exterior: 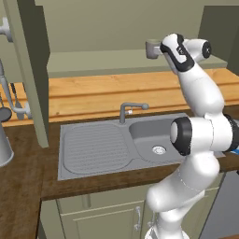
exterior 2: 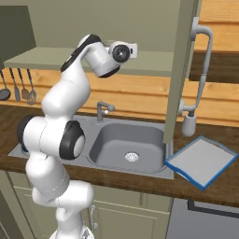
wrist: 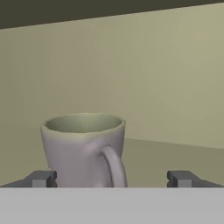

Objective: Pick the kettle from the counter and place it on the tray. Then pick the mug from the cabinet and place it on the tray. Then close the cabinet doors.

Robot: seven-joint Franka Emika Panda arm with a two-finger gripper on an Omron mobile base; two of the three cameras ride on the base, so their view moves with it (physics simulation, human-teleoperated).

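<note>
Hiding mug (wrist: 83, 148) base, spread fingers (wrist: 43, 178) alongside.

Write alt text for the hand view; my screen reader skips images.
A grey-beige mug stands upright on the pale green cabinet shelf, its loop handle facing the camera. The open claw has one fingertip on either side of it, not touching.

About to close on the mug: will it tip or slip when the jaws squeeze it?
The mug looks rigid and stands upright on the shelf, so it probably won't deform. Its smooth walls taper toward the base, so it may slide down in the grip. It sits left of centre between the open jaws, with its handle facing the camera, so closing may nudge or turn it.
</note>
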